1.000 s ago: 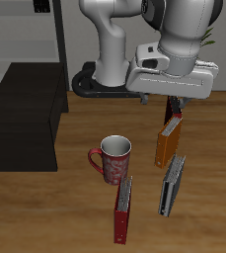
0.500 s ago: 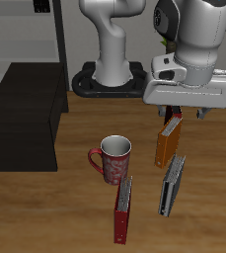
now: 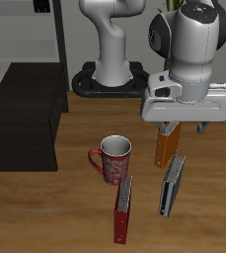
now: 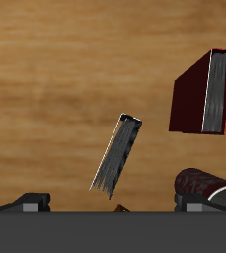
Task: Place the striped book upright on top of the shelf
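Note:
The striped book (image 3: 172,185) stands on its edge on the wooden table, near the front edge, its grey and dark cover also showing in the wrist view (image 4: 116,153). My gripper (image 3: 184,126) hangs above the table a little farther back than it, over the orange book (image 3: 165,148). It is open and empty, fingers (image 4: 31,201) spread wide. The shelf (image 3: 26,114), a low black cabinet with a bare flat top, stands apart at the far side of the table from the books.
A red mug (image 3: 112,158) stands beside the books; it also shows in the wrist view (image 4: 208,183). A red-edged book (image 3: 123,210) stands near the front edge, also in the wrist view (image 4: 205,94). A tall open-frame shelving unit (image 3: 36,35) stands behind the cabinet. The robot base (image 3: 110,79) is at the back.
My gripper has come down and moved toward the table's front, now low over the orange book. It stays open. The books and the mug have not moved.

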